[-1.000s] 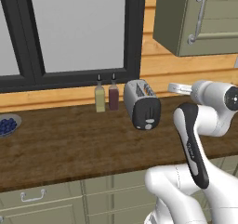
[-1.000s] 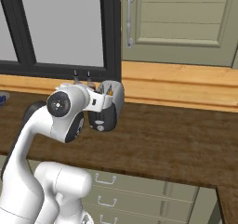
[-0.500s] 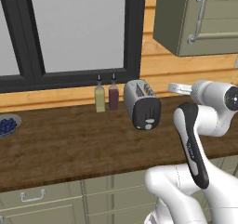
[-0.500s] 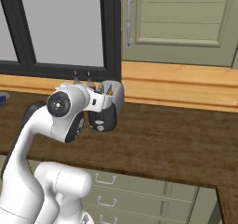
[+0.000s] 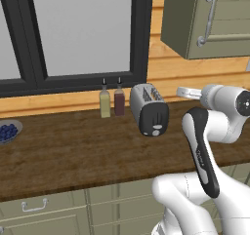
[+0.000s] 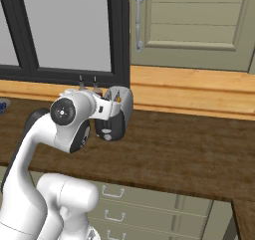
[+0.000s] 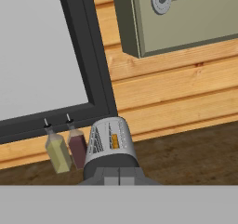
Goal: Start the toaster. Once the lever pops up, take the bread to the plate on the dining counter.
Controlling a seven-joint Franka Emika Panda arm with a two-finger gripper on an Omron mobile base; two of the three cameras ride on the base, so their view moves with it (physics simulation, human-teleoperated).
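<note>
Toaster (image 5: 149, 108) stands on the wooden table (image 5: 73, 151), just right of two bottles (image 5: 112, 101); bread (image 7: 114, 141) sits in one slot. The hand (image 7: 120, 175) is clenched empty, hovering before the toaster.

brushed-metal toaster (image 5: 149, 108), glossy wood-grain counter (image 5: 73, 151)

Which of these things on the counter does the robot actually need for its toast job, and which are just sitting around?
Needed: toaster, its lever, the bread in a slot.

Just sitting around: yellow bottle, dark red bottle, bowl of blue berries, wall cabinet, window.
</note>
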